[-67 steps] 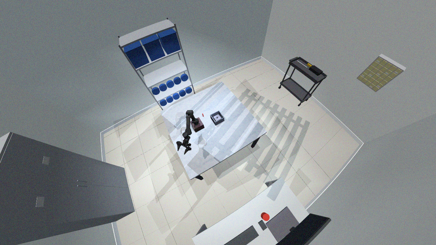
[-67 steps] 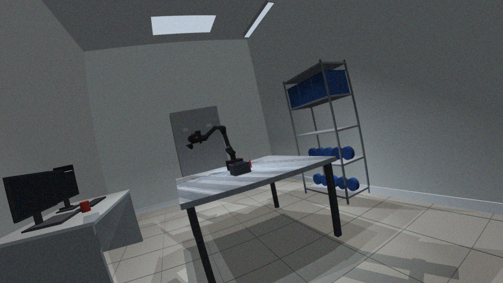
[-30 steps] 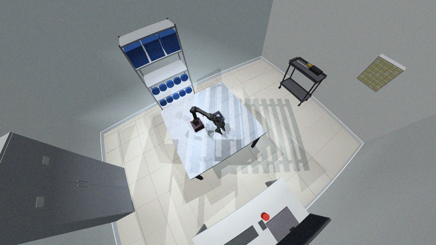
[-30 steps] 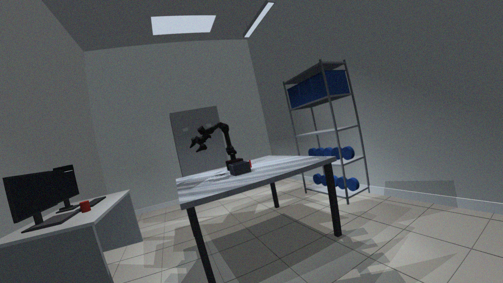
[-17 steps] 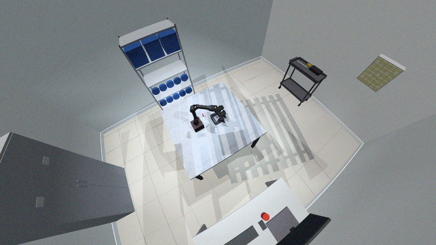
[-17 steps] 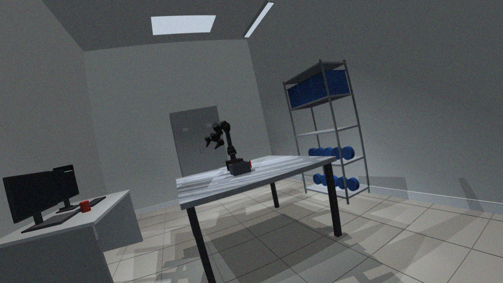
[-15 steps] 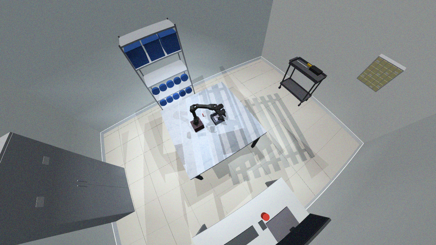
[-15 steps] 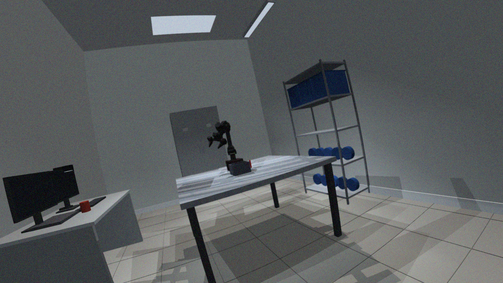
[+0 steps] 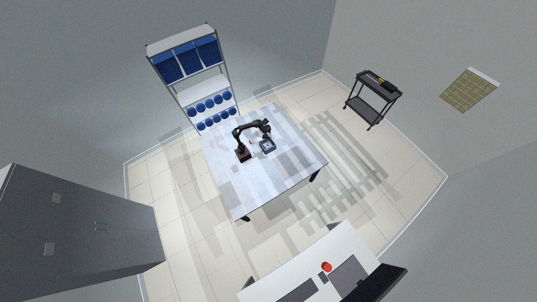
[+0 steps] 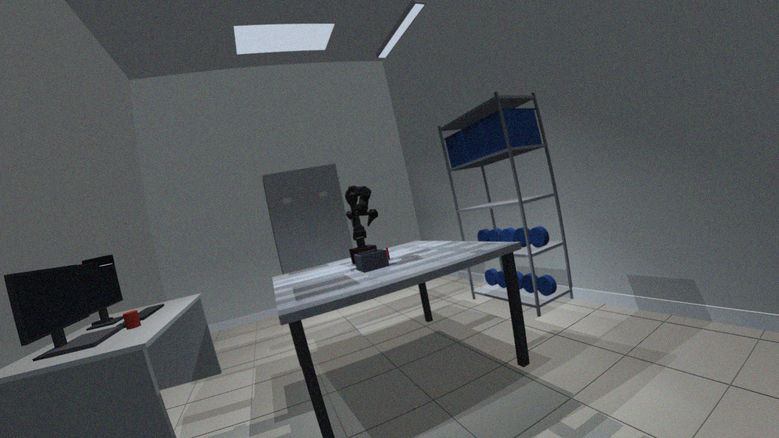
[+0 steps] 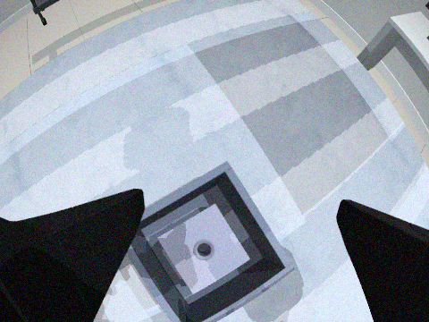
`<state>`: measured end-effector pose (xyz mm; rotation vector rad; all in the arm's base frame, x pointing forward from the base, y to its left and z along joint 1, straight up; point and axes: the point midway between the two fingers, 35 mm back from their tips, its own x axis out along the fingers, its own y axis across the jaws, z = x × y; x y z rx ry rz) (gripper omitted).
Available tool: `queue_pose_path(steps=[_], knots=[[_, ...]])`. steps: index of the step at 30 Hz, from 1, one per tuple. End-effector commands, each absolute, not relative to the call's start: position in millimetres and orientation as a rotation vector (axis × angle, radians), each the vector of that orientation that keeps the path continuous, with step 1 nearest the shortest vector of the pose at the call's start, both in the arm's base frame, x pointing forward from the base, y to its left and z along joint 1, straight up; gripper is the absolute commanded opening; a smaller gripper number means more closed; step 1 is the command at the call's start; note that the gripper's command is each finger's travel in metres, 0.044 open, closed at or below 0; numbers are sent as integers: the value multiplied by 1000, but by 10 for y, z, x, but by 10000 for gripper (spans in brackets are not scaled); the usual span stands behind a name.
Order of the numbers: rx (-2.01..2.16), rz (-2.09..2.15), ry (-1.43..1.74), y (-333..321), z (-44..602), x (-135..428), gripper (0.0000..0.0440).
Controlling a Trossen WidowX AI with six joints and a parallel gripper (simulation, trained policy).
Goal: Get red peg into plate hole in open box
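The parallel-jaw gripper (image 9: 265, 135) (image 10: 370, 219) (image 11: 244, 207) is spread wide, gripping nothing, above the open box (image 9: 269, 148) (image 10: 372, 260) (image 11: 256, 219). The red peg (image 9: 250, 141) (image 10: 387, 253) stands near the box, outside it.

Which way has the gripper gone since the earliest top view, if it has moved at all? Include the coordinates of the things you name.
Yes: the gripper (image 9: 267, 136) (image 10: 372, 224) (image 11: 244, 207) has swung across the table (image 9: 262, 180) (image 10: 446, 261) (image 11: 156, 107), from beyond the arm's base to beside the open box (image 9: 267, 151) (image 10: 372, 261) (image 11: 256, 215).
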<state>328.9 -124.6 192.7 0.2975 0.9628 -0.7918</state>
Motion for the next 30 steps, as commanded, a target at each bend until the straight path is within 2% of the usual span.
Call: queue_pose_path(steps=[1,16,30], knots=[[333,-773,989,-989,1870,3245,440],[449,-763,1195,130,1458,2731,440],[478,-895,1357,562,1027,2218,440]])
